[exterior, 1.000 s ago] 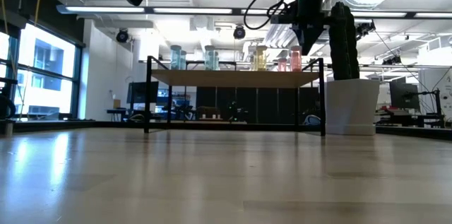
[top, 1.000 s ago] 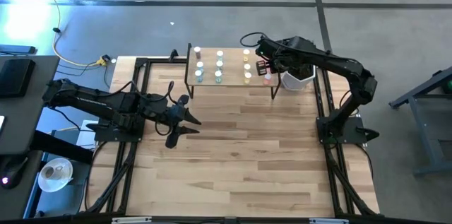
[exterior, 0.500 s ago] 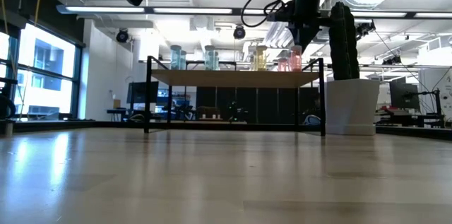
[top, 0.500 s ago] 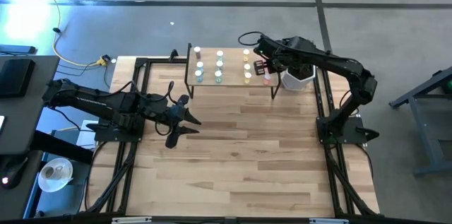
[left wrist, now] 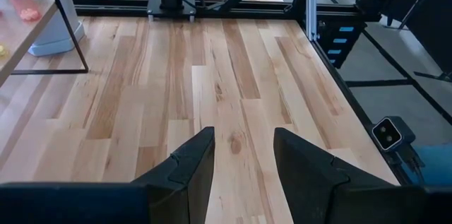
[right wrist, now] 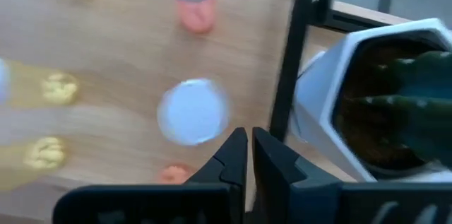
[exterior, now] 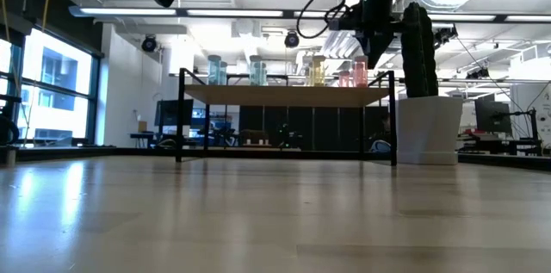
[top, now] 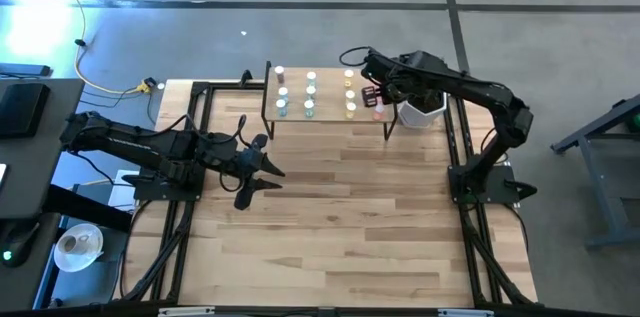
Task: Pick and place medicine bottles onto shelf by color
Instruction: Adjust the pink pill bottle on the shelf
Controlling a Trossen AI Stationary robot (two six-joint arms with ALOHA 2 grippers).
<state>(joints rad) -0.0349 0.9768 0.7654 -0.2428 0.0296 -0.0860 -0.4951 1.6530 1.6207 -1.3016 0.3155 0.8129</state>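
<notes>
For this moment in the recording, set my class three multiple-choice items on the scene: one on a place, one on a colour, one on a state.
1. Where do the small cylindrical medicine bottles stand?
A. On the low light-wood shelf with black metal legs
B. On the floor
C. In the white pot

2. What colour are the bottles at the shelf end nearest the white pot holding a cactus?
A. Blue
B. Green
C. Pink

3. How are the right gripper fingers set?
A. Wide apart
B. Shut, holding nothing
C. Clamped on a bottle

Answers: 1 A, the high view shows the rows on the board. 2 C, the low view shows pink beside the pot. 3 B, the right wrist view shows the fingers together and empty.
</notes>
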